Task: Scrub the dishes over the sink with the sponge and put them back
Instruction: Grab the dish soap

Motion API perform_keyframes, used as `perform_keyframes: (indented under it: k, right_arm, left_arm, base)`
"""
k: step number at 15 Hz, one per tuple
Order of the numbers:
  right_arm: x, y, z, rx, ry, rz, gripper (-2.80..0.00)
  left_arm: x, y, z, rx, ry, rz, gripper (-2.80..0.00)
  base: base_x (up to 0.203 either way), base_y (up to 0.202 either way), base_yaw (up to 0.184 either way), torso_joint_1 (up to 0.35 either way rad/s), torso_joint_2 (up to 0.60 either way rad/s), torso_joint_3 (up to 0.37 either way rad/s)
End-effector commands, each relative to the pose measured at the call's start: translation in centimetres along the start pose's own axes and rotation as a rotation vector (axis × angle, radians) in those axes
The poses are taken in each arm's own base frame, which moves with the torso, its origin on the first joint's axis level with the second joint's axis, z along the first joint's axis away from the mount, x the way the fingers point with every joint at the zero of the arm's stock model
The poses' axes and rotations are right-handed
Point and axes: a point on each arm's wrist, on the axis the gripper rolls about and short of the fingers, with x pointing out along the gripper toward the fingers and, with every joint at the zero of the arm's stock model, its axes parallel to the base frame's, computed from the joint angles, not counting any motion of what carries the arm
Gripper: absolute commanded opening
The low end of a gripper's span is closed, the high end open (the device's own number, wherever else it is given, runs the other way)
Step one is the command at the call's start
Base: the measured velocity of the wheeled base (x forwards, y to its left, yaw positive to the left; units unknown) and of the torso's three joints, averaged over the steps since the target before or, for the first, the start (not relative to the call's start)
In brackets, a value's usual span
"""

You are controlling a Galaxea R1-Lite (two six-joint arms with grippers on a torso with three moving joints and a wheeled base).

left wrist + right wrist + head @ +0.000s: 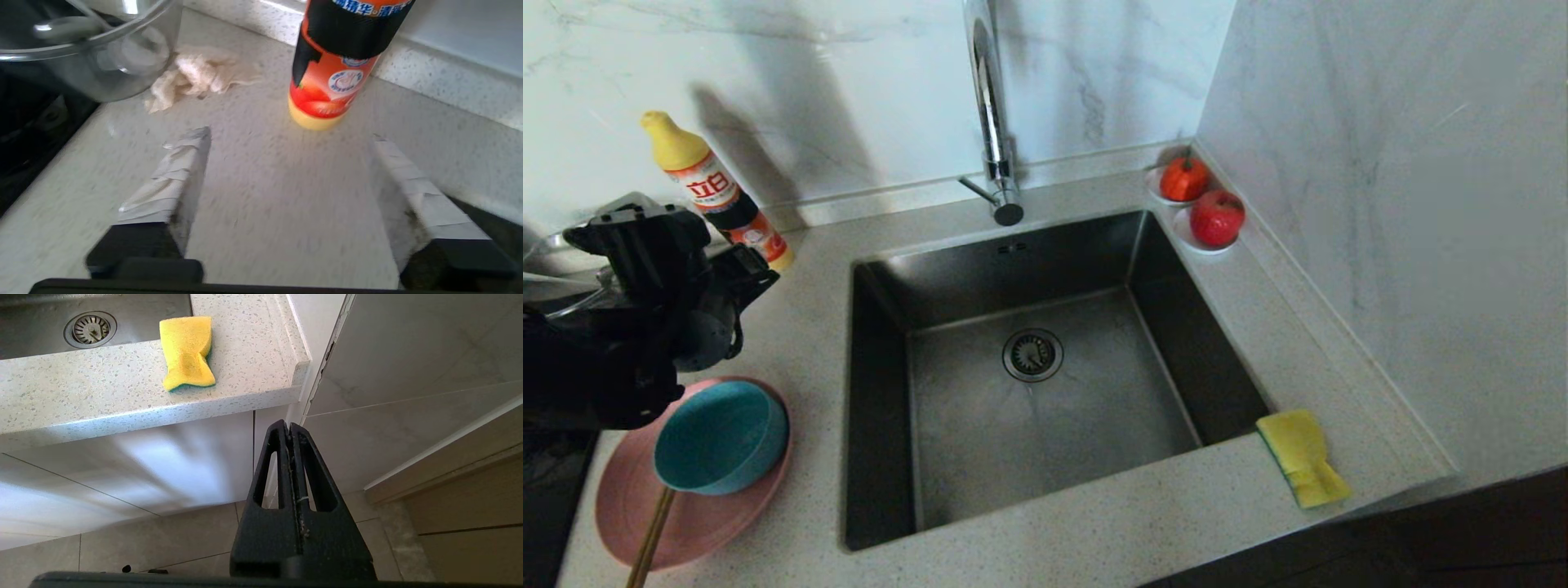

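Left of sink [1045, 367]: left gripper [291, 139] open, hiding plate [645, 514] edge; chopsticks [649, 539] cut off; right gripper [289, 426] closed.

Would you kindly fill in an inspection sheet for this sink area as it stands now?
Surface: speckled counter around empty sink.
Job's things: teal bowl on pink plate; chopsticks on plate; sponge right of sink.
Clutter: soap bottle, rag, glass jug, two fruit saucers.
Grippers: left gripper open, empty, over counter; right gripper shut, parked below counter.
Cables: nothing seen.
Surroundings: marble walls, tap.
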Motion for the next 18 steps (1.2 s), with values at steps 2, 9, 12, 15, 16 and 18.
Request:
perform_keyframes:
  k: [2, 9, 12, 15, 16, 18]
  right_arm:
    - [0.0, 0.0, 0.0, 0.0, 0.0, 0.0, -2.8]
    - [0.0, 0.0, 0.0, 0.0, 0.0, 0.0, -2.8]
    - [0.0, 0.0, 0.0, 0.0, -0.001, 0.0, -2.8]
    - [0.0, 0.0, 0.0, 0.0, -0.001, 0.0, -2.8]
    - [0.0, 0.0, 0.0, 0.0, 0.0, 0.0, -2.8]
    - [0.0, 0.0, 0.0, 0.0, -0.001, 0.0, -2.8]
  left_arm:
    - [1.6, -0.7, -0.7, -0.004, -0.006, 0.003, 0.0]
    - [3.5, -1.4, -0.2, -0.022, -0.053, 0.008, 0.0]
    - [4.7, -1.9, -0.3, -0.027, -0.069, 0.009, 0.0]
    - [5.8, -2.4, -0.9, -0.032, -0.076, 0.008, 0.0]
    - [6.1, -2.4, -1.1, -0.03, -0.075, 0.009, 0.0]
    - [6.7, -2.5, -0.9, -0.034, -0.09, 0.01, 0.0]
  base:
    - [0.0, 0.0, 0.0, 0.0, 0.0, 0.0]
    - [0.0, 0.0, 0.0, 0.0, 0.0, 0.0]
    - [0.0, 0.0, 0.0, 0.0, 0.0, 0.0]
    - [0.0, 0.0, 0.0, 0.0, 0.0, 0.0]
    - [0.0, 0.0, 0.0, 0.0, 0.0, 0.0]
    - [0.0, 0.0, 0.0, 0.0, 0.0, 0.0]
